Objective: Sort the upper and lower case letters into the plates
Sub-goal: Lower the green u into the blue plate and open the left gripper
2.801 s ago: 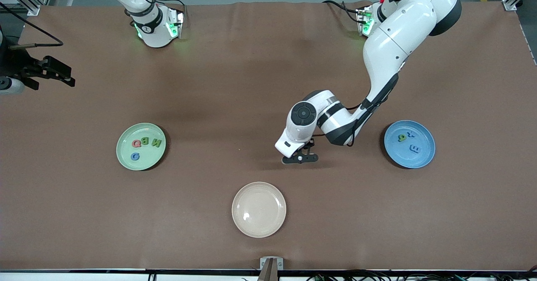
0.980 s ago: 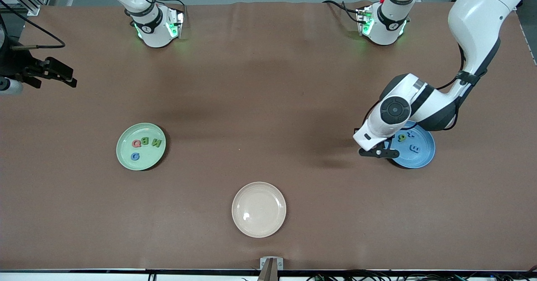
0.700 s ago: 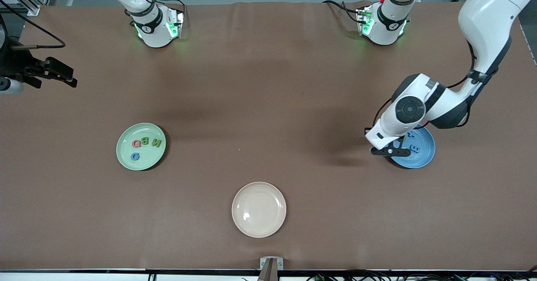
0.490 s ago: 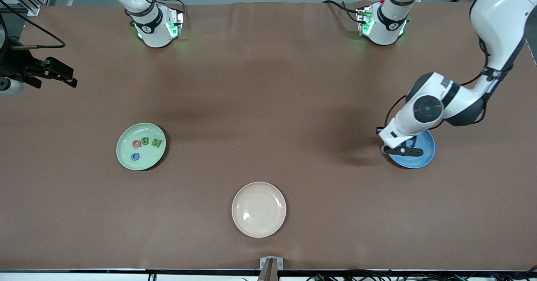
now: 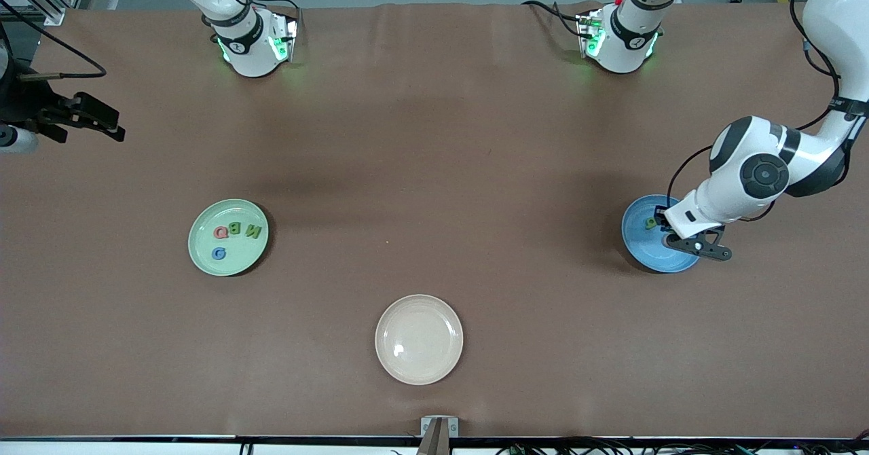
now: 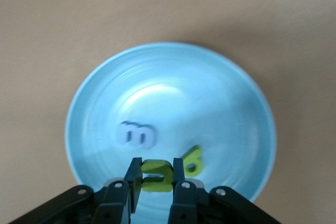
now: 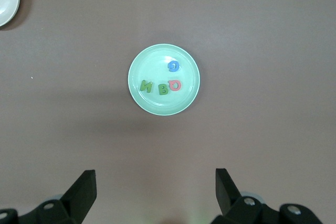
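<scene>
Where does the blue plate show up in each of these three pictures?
Front view: blue plate at the left arm's end of the table, partly under the left gripper.
Left wrist view: fills the middle, below the gripper.
Right wrist view: not in it.
Shared landmark: the green letter in the plate.

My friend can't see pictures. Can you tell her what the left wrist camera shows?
The left end effector holds a yellow-green letter over a blue plate on a brown table. In the plate lie a pale blue letter and a green letter.
</scene>
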`<control>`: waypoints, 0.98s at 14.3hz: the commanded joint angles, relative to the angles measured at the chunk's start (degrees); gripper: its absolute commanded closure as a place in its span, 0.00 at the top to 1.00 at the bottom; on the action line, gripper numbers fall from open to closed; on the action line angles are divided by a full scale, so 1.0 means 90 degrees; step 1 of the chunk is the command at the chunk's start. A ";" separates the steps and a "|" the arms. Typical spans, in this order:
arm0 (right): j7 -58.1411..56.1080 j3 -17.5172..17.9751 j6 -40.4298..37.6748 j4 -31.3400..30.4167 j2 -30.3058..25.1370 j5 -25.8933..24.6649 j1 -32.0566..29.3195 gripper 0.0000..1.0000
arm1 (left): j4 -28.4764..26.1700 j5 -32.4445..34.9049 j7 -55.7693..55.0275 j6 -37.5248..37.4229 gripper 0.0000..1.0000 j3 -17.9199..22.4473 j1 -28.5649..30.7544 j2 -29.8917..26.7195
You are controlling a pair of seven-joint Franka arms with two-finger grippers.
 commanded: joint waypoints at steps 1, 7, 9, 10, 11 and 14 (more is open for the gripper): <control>0.0100 0.0009 0.0076 -0.0217 -0.0215 0.0075 -0.0007 1.00 | -0.0255 0.0498 0.0052 0.0265 0.16 -0.0072 0.0380 0.0122; 0.0090 0.0019 0.0086 -0.0217 -0.0225 0.0075 -0.0017 1.00 | -0.0256 0.1026 0.0052 0.0442 0.16 0.0133 0.0518 0.0474; 0.0090 0.0019 0.0066 -0.0217 -0.0225 0.0075 -0.0017 1.00 | -0.0207 0.1173 0.0052 0.0442 0.16 0.0143 0.0518 0.0601; 0.0090 0.0019 0.0066 -0.0217 -0.0225 0.0075 -0.0017 1.00 | -0.0188 0.1183 0.0052 0.0442 0.16 0.0143 0.0518 0.0630; 0.0090 0.0019 0.0076 -0.0217 -0.0225 0.0075 -0.0017 1.00 | -0.0168 0.1193 0.0052 0.0442 0.17 0.0143 0.0518 0.0660; 0.0090 0.0019 0.0086 -0.0217 -0.0225 0.0075 -0.0017 1.00 | -0.0071 0.1174 0.0062 0.0393 0.66 0.0123 0.0518 0.0582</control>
